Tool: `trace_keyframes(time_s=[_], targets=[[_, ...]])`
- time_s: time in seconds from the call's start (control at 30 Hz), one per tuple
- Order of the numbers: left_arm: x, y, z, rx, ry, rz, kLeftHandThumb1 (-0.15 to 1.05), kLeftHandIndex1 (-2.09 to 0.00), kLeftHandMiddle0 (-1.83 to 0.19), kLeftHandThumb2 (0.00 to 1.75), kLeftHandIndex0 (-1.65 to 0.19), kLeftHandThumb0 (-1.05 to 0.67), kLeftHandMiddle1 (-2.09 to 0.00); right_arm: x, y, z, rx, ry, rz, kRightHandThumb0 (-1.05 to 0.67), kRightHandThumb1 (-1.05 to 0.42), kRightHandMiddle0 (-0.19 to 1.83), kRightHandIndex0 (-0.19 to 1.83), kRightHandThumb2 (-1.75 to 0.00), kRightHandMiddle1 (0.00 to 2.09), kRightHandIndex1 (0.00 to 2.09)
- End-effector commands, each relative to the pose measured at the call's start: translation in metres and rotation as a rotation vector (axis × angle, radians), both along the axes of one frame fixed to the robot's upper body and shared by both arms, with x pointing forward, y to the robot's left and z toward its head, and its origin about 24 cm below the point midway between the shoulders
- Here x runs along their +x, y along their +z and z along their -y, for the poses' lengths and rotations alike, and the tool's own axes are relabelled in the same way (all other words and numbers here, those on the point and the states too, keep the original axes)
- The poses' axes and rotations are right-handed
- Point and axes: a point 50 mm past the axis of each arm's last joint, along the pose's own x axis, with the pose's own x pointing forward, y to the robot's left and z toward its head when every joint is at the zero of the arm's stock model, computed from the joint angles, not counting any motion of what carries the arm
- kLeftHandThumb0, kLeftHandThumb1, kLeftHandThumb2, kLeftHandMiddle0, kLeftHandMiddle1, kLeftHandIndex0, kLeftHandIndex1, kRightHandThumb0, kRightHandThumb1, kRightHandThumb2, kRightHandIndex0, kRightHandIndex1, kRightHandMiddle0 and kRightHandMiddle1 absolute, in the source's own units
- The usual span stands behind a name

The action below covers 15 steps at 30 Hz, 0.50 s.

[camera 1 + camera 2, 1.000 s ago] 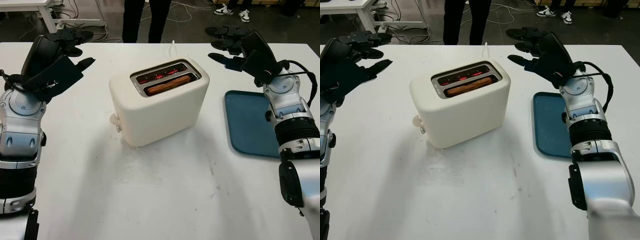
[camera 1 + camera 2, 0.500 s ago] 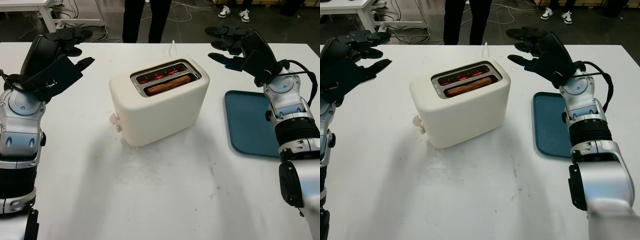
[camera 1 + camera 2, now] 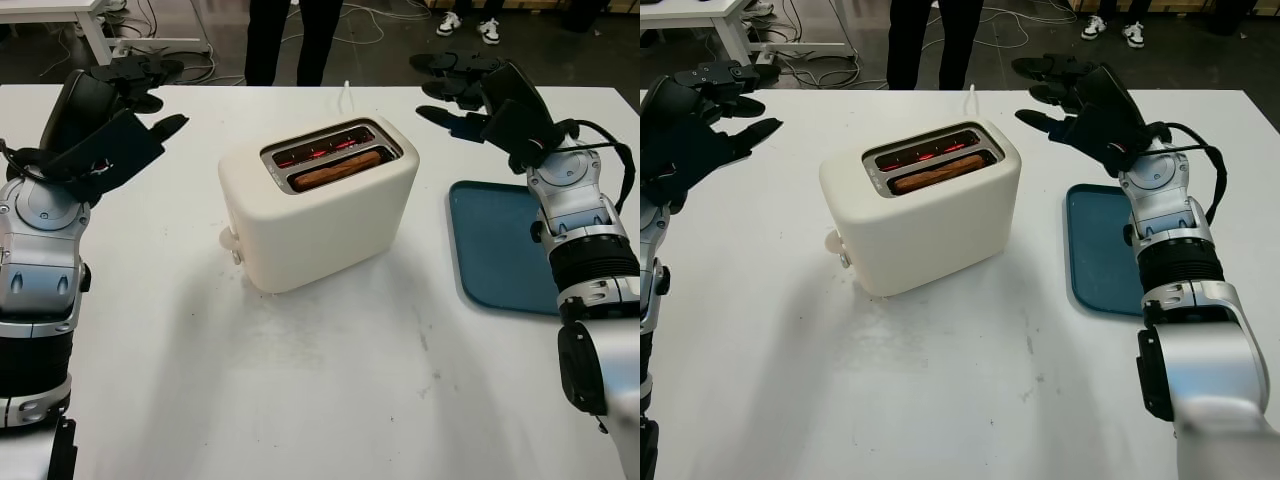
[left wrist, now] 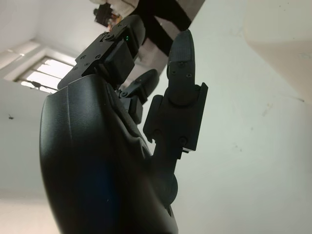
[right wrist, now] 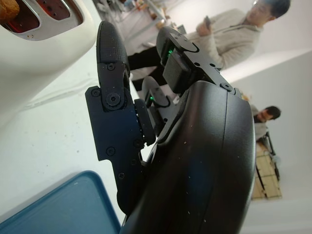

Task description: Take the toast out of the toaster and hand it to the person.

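Observation:
A cream two-slot toaster (image 3: 318, 212) stands mid-table. A brown slice of toast (image 3: 337, 169) sits low in its nearer slot, and the farther slot glows red. My left hand (image 3: 140, 95) hovers open above the table's far left, well apart from the toaster. My right hand (image 3: 462, 88) hovers open to the toaster's far right, above the table's back edge. A person (image 3: 292, 38) in dark trousers stands behind the table, seen from the legs down.
A blue tray (image 3: 500, 246) lies on the white table (image 3: 330, 380) at the right, under my right forearm. A white cord (image 3: 346, 95) runs from the toaster's back. Cables and a white table leg (image 3: 95, 35) sit on the floor beyond.

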Motion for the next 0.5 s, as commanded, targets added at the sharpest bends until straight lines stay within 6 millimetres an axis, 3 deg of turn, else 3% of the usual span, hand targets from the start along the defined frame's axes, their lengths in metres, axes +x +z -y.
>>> trace_keyframes(time_s=[0.0,0.47], targets=[[0.0006,0.0007,-0.0010,-0.007,-0.001,0.007,0.92,-0.03,-0.31,0.20,-0.60,-0.44,-0.78,-0.0006,-0.0033,-0.0002,0.010,-0.001,-0.015,-0.62,-0.92,0.57,0.60,-0.21,0.00,0.00],[-0.0004,-0.0004,-0.0001,0.001,0.003,0.005,0.92,-0.03,-0.31,0.21,-0.60,-0.43,-0.79,-0.0008,-0.0038,0.0002,0.011,0.004,-0.018,-0.59,-0.92,0.56,0.59,-0.21,0.00,0.00]])
